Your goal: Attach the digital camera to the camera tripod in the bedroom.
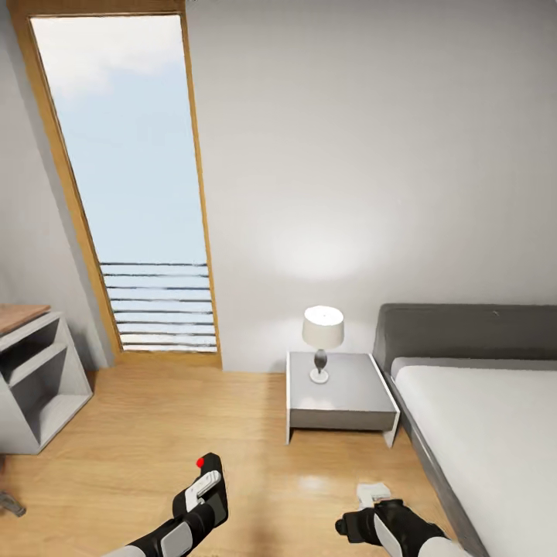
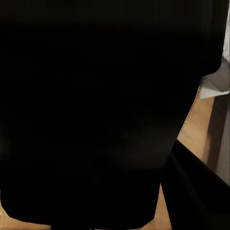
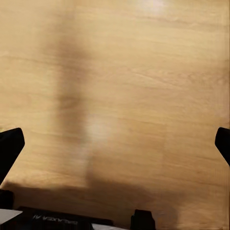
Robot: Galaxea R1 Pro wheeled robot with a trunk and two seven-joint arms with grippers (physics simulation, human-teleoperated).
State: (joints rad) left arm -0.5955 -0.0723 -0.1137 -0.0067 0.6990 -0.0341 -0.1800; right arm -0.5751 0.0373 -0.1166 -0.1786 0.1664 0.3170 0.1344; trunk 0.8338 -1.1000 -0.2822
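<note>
Two arms are reaching forward low over the light wood floor (image 1: pixel 255 433) of the bedroom, seen from the head view: the left gripper (image 1: pixel 206 478) is tilting upward with a red dot at its tip, while the right gripper (image 1: pixel 373 503) is pointing inward near the bed (image 1: pixel 487 433). Something black is blocking nearly all of the left wrist view; whether it is the digital camera and how the left fingers are set cannot be told. Right fingers (image 3: pixel 10 146) are sitting wide apart at the two edges of the right wrist view, with bare planks between them. Ahead, a grey nightstand (image 1: pixel 340 398) carrying a white lamp (image 1: pixel 322 329) is standing just beside the bed's grey headboard; a tall wood-framed window (image 1: pixel 128 178) and a grey shelf unit (image 1: pixel 39 379) are bordering the open floor on the left.
</note>
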